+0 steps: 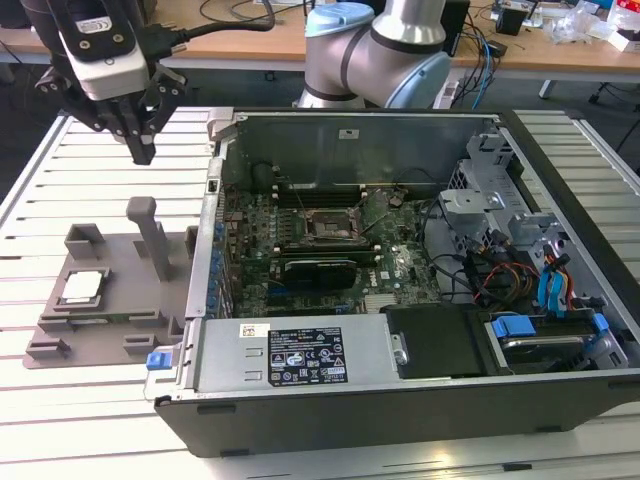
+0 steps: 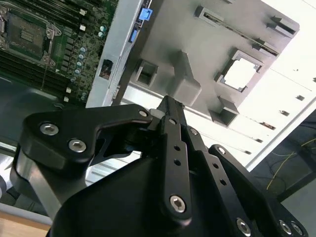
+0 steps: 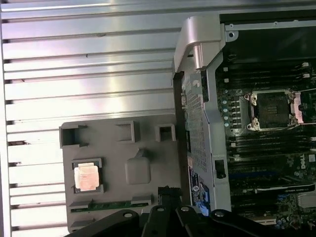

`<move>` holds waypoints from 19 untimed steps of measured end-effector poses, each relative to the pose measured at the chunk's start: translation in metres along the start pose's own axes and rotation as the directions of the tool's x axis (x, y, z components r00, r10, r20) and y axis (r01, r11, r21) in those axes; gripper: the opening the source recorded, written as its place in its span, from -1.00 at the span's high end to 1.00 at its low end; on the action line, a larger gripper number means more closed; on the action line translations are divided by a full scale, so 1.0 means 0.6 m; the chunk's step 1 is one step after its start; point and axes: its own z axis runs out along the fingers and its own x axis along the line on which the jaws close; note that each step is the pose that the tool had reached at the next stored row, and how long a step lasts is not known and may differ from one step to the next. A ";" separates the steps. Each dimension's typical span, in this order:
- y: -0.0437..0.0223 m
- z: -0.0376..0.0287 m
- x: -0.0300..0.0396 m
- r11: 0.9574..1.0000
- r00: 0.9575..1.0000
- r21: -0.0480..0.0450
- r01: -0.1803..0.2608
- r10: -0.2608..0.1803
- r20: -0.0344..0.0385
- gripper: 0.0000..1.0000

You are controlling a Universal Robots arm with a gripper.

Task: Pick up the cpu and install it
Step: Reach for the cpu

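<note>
The cpu (image 1: 82, 287) lies flat in a square pocket of the grey plastic tray (image 1: 110, 330), silver top up, at the exterior view's left. Both wrist views show it too, cpu (image 2: 242, 74) and cpu (image 3: 87, 177). My gripper (image 1: 143, 150) hangs well above the slatted table, behind the tray and apart from the chip. Its black fingers (image 2: 168, 111) meet at the tips with nothing between them. The motherboard socket (image 1: 325, 228) sits inside the opened computer case, its metal frame visible around a dark square; the socket (image 3: 273, 109) appears in the first wrist view.
The opened computer case (image 1: 300, 360) stands right of the tray, its metal side wall (image 1: 212, 200) between tray and motherboard. A tall grey post (image 1: 152, 235) rises from the tray. Cables and drive bays (image 1: 530, 290) crowd the case's right side.
</note>
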 end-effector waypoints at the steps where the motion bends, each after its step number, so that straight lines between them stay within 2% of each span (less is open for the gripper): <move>1: 0.000 0.000 0.004 1.000 1.000 0.000 0.000 0.000 0.000 0.79; 4: -0.001 0.000 0.019 1.000 1.000 0.000 0.000 0.000 0.000 0.79; 12: -0.003 -0.001 0.046 1.000 1.000 0.000 0.000 0.000 0.000 0.79; 16: -0.005 -0.002 0.069 1.000 1.000 0.000 0.000 0.000 0.000 0.79; 19: -0.006 -0.002 0.076 1.000 1.000 0.000 0.000 0.000 0.000 0.79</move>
